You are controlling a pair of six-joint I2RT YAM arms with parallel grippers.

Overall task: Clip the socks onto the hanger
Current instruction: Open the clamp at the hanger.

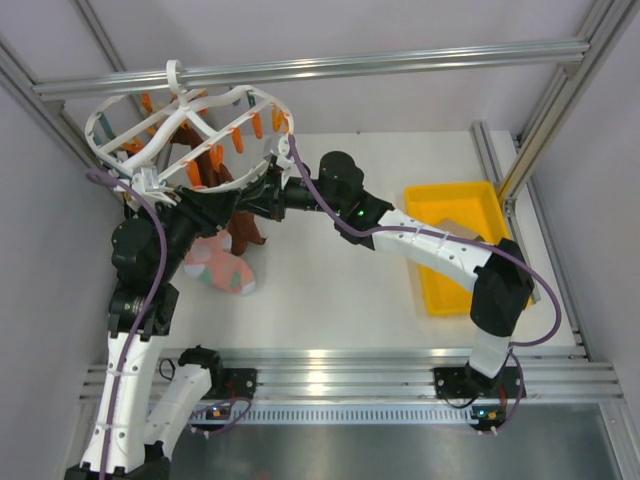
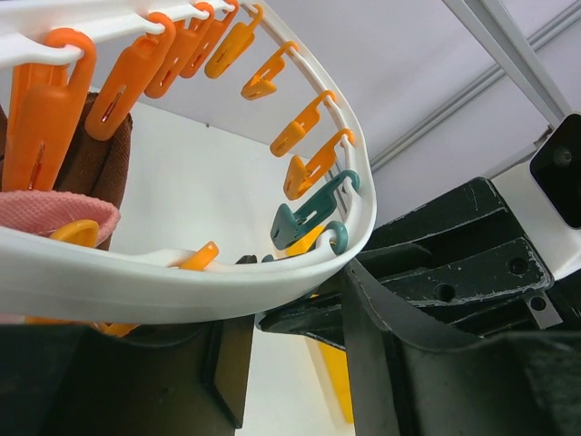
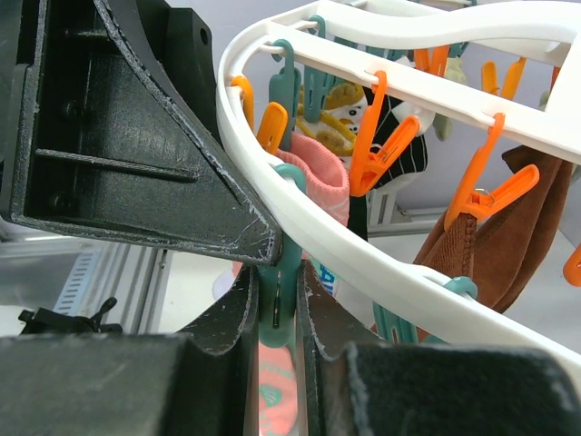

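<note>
The white ring hanger (image 1: 100, 125) hangs from the rail at the back left, with orange and teal clips dangling from it. A maroon-brown sock (image 1: 243, 228) is clipped under it, and a pink sock (image 1: 222, 268) with mint patches hangs lower, its cuff (image 3: 322, 182) up at the rim (image 3: 363, 259). My right gripper (image 3: 277, 272) is shut on a teal clip (image 3: 277, 313) right under the rim, above the pink sock. My left gripper (image 2: 295, 295) sits at the rim (image 2: 182, 282) facing the right one, jaws closed on the rim.
A yellow tray (image 1: 440, 200) holding a beige item (image 1: 460, 228) stands at the right of the table. The aluminium rail (image 1: 400, 62) crosses the back, with frame posts at both sides. The two grippers are nearly touching under the hanger's near edge.
</note>
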